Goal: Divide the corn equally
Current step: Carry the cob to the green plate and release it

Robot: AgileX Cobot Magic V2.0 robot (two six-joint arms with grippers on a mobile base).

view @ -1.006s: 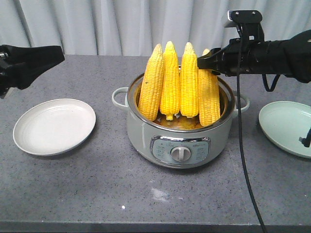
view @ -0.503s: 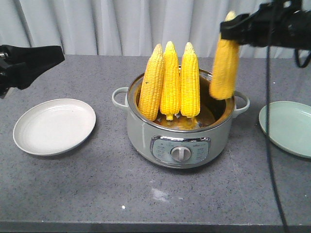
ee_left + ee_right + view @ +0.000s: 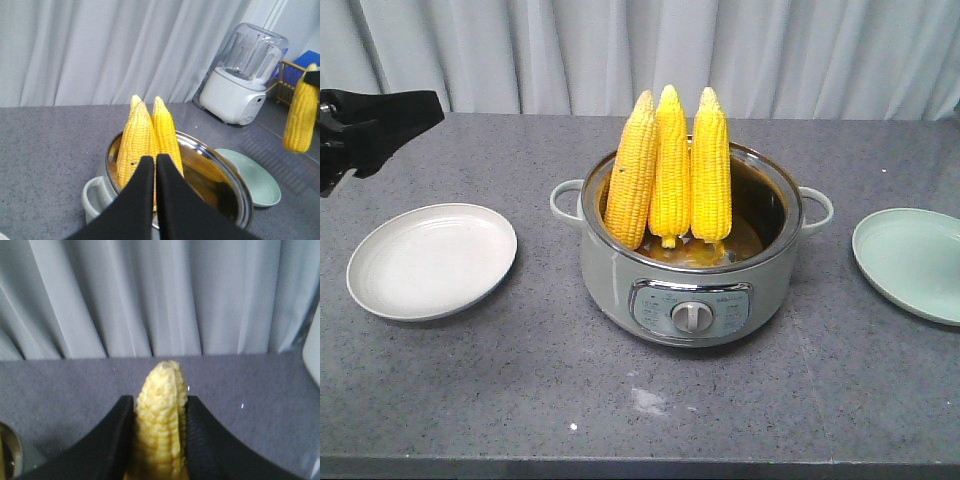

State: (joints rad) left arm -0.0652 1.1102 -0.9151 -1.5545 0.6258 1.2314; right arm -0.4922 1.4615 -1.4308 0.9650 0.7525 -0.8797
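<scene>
Gripping one cob [image 3: 161, 420] in our right fingers [image 3: 112, 440], we hold it above the desk [image 3: 520, 380]; our left fingers [image 3: 142, 195] are clenched empty; three cobs [image 3: 670, 170] stand upright in the pot [image 3: 620, 280].

pot [image 3: 610, 275]: centre of table [image 3: 620, 400] | corn cobs [image 3: 670, 170]: upright in pot | left plate [image 3: 430, 262], right plate [image 3: 912, 262]: flanking pot

- In your right wrist view, only the upper end of the held bright-yellow corn cob [image 3: 161, 390] shows; the rest runs off the bottom edge.
- The three upright yellow cobs [image 3: 670, 170] hide their lower ends inside the light grey electric cooking pot [image 3: 610, 272].
- The mint-green round plate [image 3: 910, 262] is cut by the front view's right edge.
- The black left gripper [image 3: 432, 103] runs off that view's left edge.
</scene>
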